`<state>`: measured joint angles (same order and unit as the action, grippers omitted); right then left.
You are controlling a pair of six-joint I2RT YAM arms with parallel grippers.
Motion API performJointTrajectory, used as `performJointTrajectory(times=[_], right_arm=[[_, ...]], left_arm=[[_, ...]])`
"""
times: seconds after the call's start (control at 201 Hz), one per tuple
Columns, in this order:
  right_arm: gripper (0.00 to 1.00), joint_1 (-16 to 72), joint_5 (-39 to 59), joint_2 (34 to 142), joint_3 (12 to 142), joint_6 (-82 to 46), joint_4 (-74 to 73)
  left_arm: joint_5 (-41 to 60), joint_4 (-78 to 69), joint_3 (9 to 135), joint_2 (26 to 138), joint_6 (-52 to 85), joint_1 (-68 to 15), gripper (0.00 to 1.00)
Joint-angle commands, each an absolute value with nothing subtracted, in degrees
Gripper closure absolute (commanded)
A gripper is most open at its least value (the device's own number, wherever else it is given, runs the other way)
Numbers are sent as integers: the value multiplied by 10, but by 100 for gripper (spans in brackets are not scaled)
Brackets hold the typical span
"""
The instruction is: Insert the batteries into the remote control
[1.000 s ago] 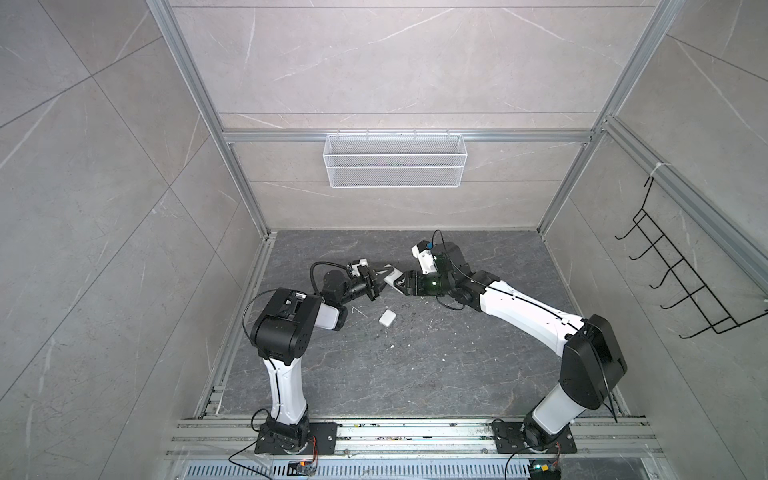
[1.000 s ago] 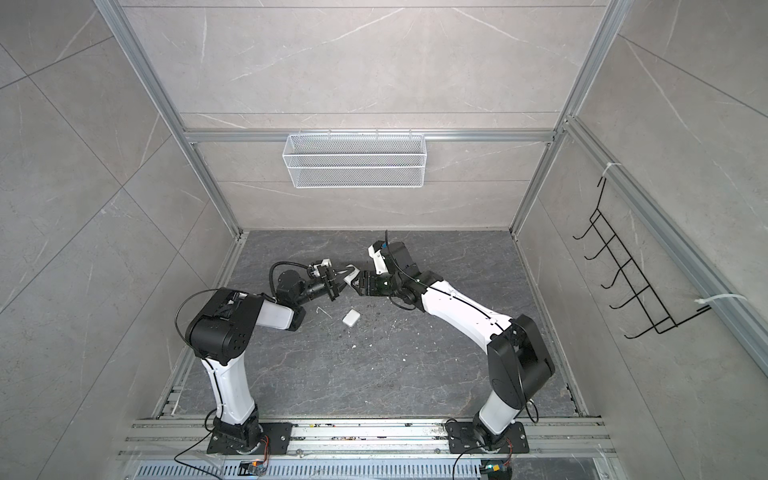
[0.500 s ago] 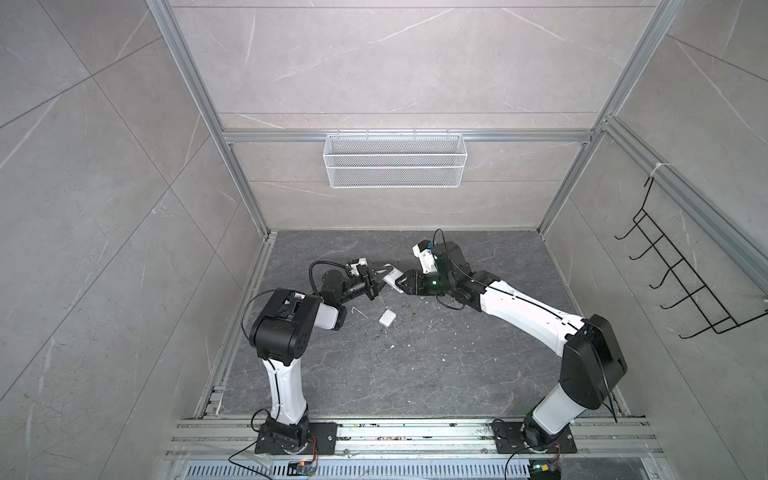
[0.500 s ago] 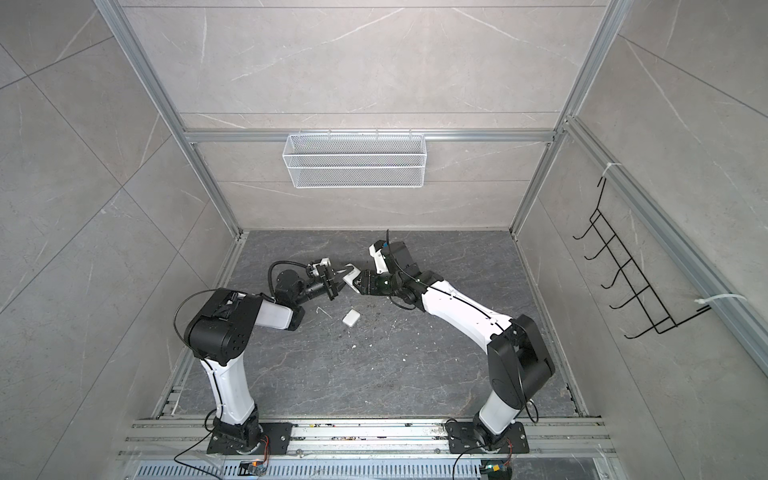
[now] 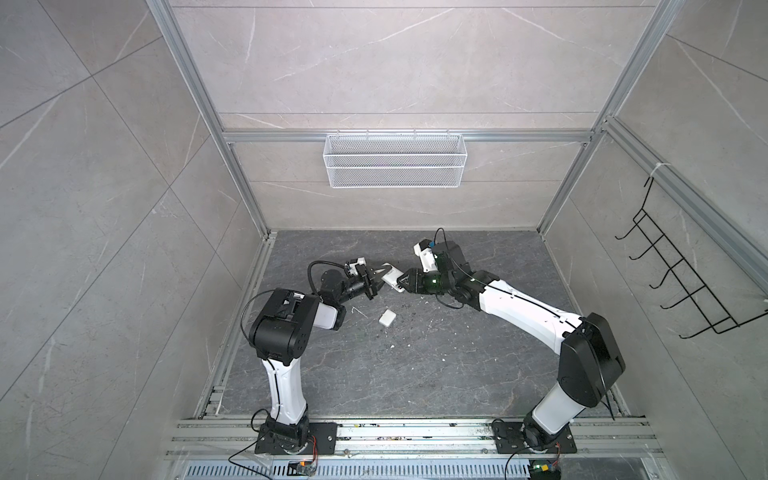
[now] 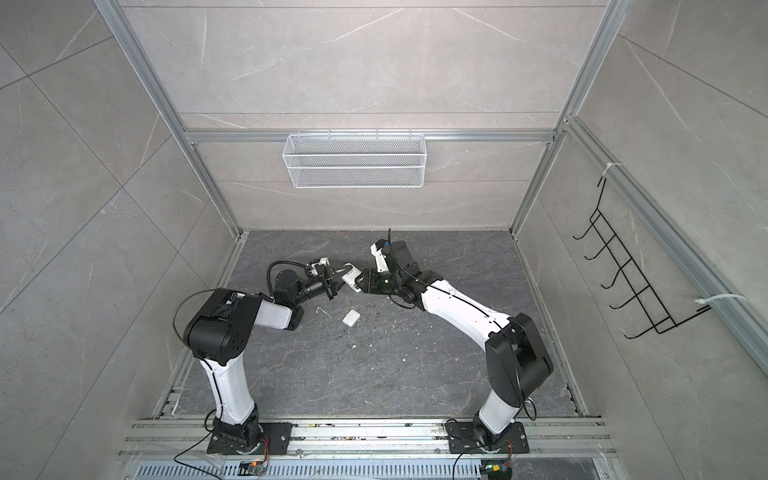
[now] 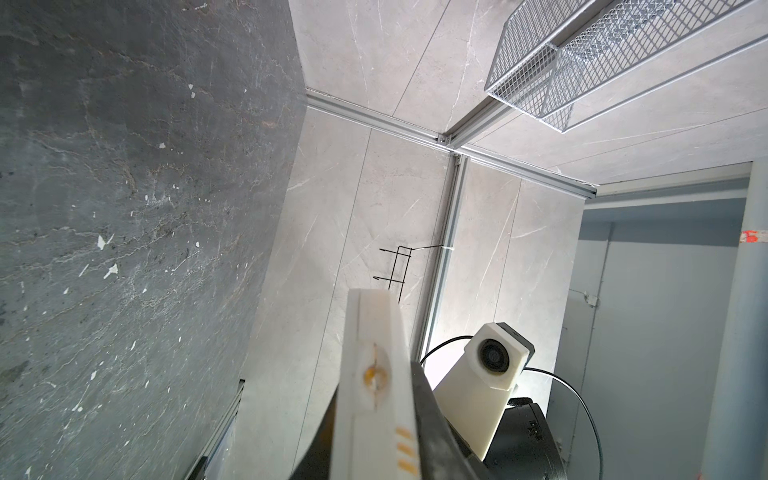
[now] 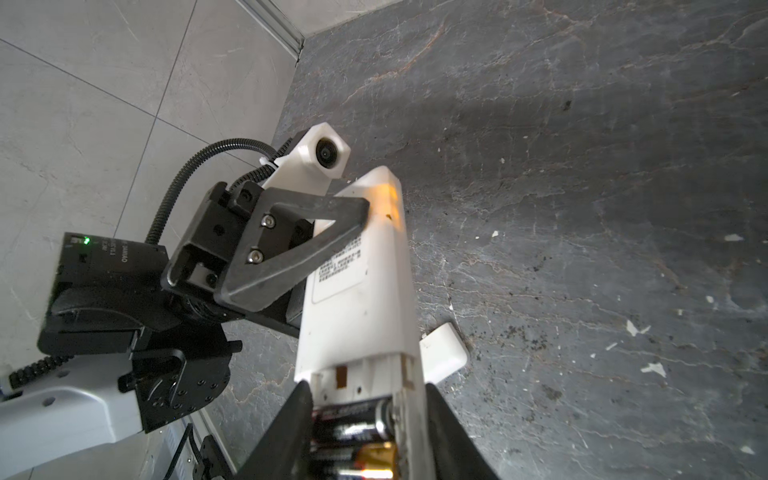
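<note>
- The remote control [image 5: 392, 279] is being held between both arms, apparently up off the floor [image 5: 415, 357], toward 12 o'clock of the floor in both top views. In the right wrist view its back is showing, with the battery compartment lying open.
- The white cover piece [image 5: 387, 318] is lying loose on the floor at 6 o'clock from the remote, with neither claw touching it.
- The 2 batteries [image 8: 351, 424] are sitting side by side inside the compartment, so loading is looking done or nearly done. The frame edge is cutting off how deep they sit. Probably remaining: checking the seating, maybe refitting the cover.
- The left gripper [image 5: 376, 281] is sitting at 9 o'clock of the remote, clamping tight on its far end.
- The right gripper [image 8: 365, 386] is sitting at 3 o'clock, its fingers [image 8: 286, 432] straddling the battery end at both side edges. I cannot tell whether it is squeezing or just flanking.
</note>
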<state>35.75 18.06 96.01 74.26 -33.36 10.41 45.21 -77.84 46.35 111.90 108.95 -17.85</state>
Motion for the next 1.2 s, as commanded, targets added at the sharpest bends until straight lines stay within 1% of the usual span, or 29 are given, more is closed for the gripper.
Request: performJointTrajectory(times=[0.0,0.05,0.144,0.179,0.229,0.344,0.388,0.423,0.463,0.548,0.757,0.837,1.095,1.19], right_arm=[[56,368,209,961,742,-336,83],[51,368,204,957,741,-343,83],[34,365,176,941,735,-387,87],[30,363,166,936,733,-414,88],[28,355,163,927,726,-459,81],[28,341,165,908,685,-598,34],[30,340,162,896,645,-668,-26],[35,340,159,888,599,-727,-106],[38,341,153,883,557,-780,-187],[42,344,139,881,515,-831,-280],[44,364,120,869,526,-800,-245],[47,365,117,874,525,-804,-250],[69,374,108,904,523,-846,-267],[70,376,106,911,523,-850,-272]], left_arm=[[459,-810,473,1094,1087,-185,100],[457,-810,473,1093,1084,-185,100],[449,-810,474,1087,1074,-185,100],[445,-810,474,1084,1070,-185,100],[439,-810,473,1081,1065,-186,100],[419,-810,469,1076,1059,-185,100],[409,-810,469,1073,1052,-185,100],[404,-810,470,1069,1044,-185,100],[400,-809,472,1065,1038,-185,100],[394,-810,476,1063,1032,-185,100],[388,-810,474,1070,1031,-187,100],[388,-810,473,1073,1031,-190,100],[386,-810,482,1077,1037,-192,100],[387,-810,487,1079,1040,-193,100]])
